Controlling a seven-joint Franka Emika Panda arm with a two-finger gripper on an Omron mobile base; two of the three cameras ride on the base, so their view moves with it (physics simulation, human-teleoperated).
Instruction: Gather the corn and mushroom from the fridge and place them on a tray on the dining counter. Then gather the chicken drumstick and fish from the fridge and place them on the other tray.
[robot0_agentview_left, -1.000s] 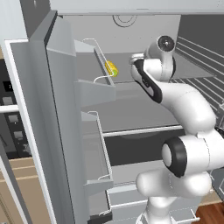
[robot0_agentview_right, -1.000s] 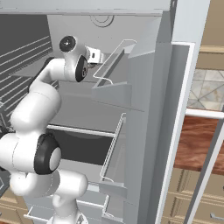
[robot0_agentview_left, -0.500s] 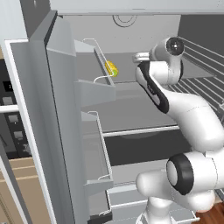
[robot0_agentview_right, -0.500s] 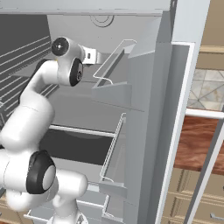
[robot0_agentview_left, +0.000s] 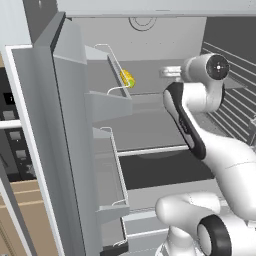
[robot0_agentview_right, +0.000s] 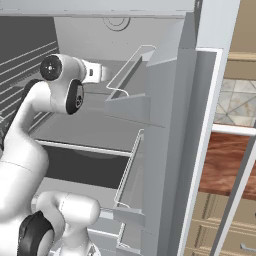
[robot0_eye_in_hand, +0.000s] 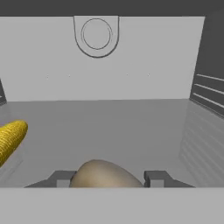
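Corn (robot0_agentview_left: 127, 78) lies on the fridge shelf (robot0_agentview_left: 150, 132) left of the arm in the left base view. Hand view has the pincer (robot0_eye_in_hand: 109, 178) clamped on the tan mushroom (robot0_eye_in_hand: 105, 175), so back it out level, keeping clear of the corn.

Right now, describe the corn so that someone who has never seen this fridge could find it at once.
Look into the open fridge, on the grey upper shelf below the round fitting on the back wall. The corn lies at the shelf's left side, near the open door's upper bin. It is the one bright yellow, ribbed thing; the mushroom between the gripper's fingertips is smooth and tan.
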